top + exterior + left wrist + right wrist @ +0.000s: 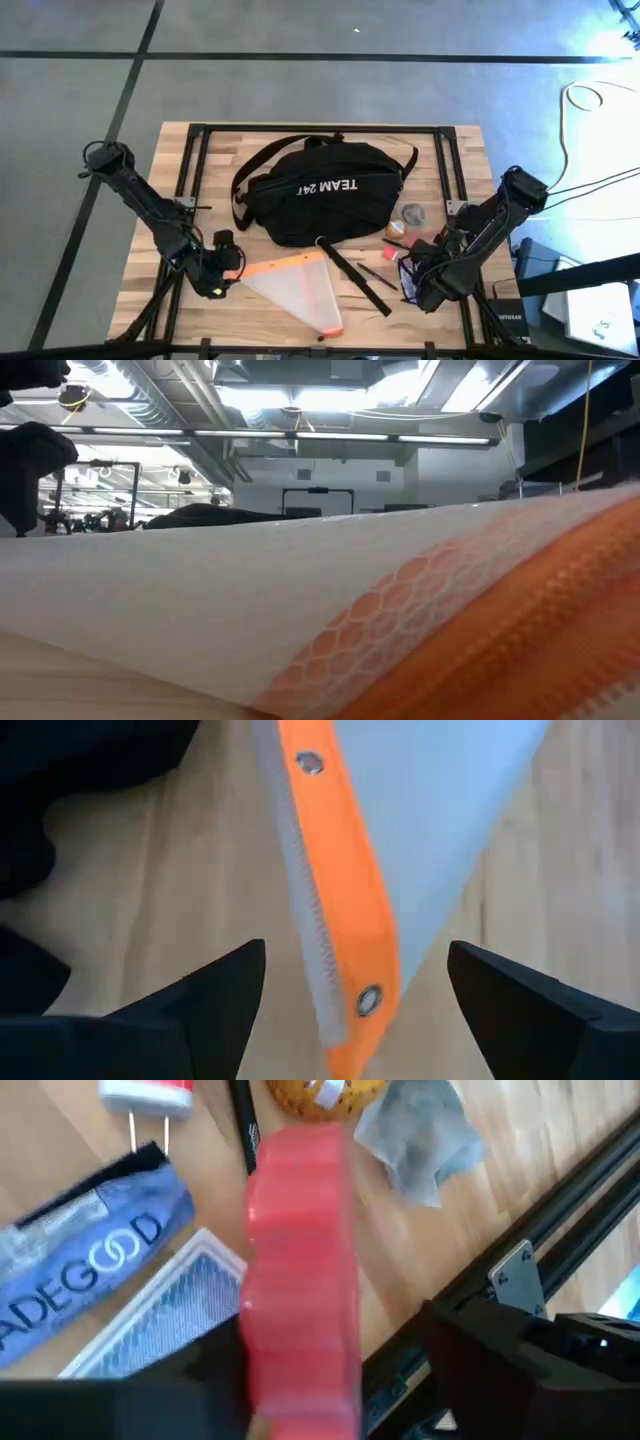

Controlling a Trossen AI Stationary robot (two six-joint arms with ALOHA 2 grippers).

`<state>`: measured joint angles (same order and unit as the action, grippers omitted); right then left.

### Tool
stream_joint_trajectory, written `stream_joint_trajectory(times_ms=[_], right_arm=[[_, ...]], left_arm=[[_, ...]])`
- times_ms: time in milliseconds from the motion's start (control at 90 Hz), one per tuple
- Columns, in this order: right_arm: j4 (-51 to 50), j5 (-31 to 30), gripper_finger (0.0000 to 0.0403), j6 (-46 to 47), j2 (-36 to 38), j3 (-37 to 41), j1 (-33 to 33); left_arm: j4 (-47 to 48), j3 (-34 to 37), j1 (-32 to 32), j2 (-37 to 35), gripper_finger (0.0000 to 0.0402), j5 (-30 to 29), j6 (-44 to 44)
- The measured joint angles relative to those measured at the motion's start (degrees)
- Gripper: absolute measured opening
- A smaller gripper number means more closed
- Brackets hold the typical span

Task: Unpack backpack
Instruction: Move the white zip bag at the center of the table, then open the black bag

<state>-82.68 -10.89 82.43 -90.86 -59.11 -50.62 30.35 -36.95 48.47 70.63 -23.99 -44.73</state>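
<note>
While you look across the worktop [460, 170] from left to right, check these:

Left tool [228, 268]: it sits at the front left. Its fingers [215, 990] are spread wide, one on each side of the pouch's orange edge. They do not pinch it.

Pouch [300, 288]: see-through, with orange trim [345, 910]. It lies flat in front of the bag, already out. You cannot tell what is inside it.

Backpack [320, 190]: the black bag with "TEAM 247" on it sits in the middle, toward the back. It looks puffy, so you may judge more is inside, but you cannot see in from here.

Black stick [355, 270]: it lies out in front of the bag.

Small things [408, 222]: near the right tool lie a blue packet [80, 1270], a white plug [145, 1095], a round yellow thing and a grey scrap. All are out on the wood.

Right tool [415, 282]: at the front right, open, its fingers on either side of a red block [300, 1270].

Done so far: several things are out.

Left to do: check the bag.
</note>
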Motion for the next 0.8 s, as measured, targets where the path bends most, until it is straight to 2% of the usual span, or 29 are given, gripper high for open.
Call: stream_joint_trajectory(times_ms=[67,144,322,378,433,578,644,800], right_arm=[[0.12,-0.66,0.0289,-0.24,-0.04,-1.68,0.01],[-0.59,-5.98,0.0309,-0.47,-0.04,-4.64,0.23],[-1.95,-25.21,0.0312,-3.97,-0.04,-13.09,1.99],[1.47,-30.95,0.0307,-7.94,0.03,-14.76,3.14],[9.01,-34.4,0.0302,-16.71,0.03,-15.35,4.96],[31.84,-33.93,0.0289,-42.85,-0.93,-13.5,11.77],[36.75,-33.6,0.0282,-46.68,-2.01,-12.85,15.26],[38.97,-31.97,0.0264,-53.4,-4.67,-10.83,22.37]], left_arm=[[0.0,0.0,0.72,0.0,0.0299,1.5,1.78],[-1.7,0.0,2.04,0.02,0.0299,0.98,6.33],[-9.11,0.0,2.0,0.02,0.0299,-13.38,18.22],[-11.57,0.0,1.34,0.02,0.0299,-16.76,21.48],[-14.03,0.0,0.43,0.02,0.0299,-18.13,24.33],[-16.46,0.0,-1.47,0.02,0.0299,-17.63,26.73],[-15.87,0.0,-1.76,0.02,0.0299,-15.16,26.75],[-15.44,0.0,-1.24,0.94,0.0299,-11.3,25.22]])
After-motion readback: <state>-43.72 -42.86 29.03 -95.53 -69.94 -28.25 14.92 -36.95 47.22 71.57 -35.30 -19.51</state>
